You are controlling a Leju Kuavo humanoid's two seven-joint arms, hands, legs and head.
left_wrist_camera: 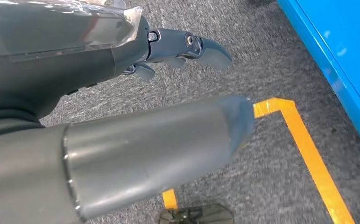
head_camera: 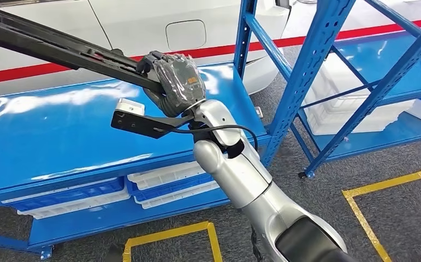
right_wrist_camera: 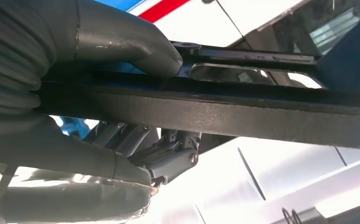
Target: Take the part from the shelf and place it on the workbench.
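Note:
The part [head_camera: 49, 46] is a long black bar that slants up toward the far left above the glossy blue bench top [head_camera: 60, 136]. My right hand [head_camera: 178, 82] grips it near its lower end, with the silver arm reaching in from below. In the right wrist view the thumb [right_wrist_camera: 122, 42] presses on one side of the bar [right_wrist_camera: 262, 116] and the darker fingers [right_wrist_camera: 168, 158] curl under it. My left hand [left_wrist_camera: 98, 93] hangs over grey carpet, thumb and fingers apart, holding nothing.
A white car with a red stripe [head_camera: 142, 27] stands behind the bench. Blue shelving [head_camera: 317, 71] with white trays [head_camera: 350, 109] is on the right. White and blue trays [head_camera: 164, 185] sit on the shelf under the bench top. Yellow tape [head_camera: 383, 191] marks the carpet.

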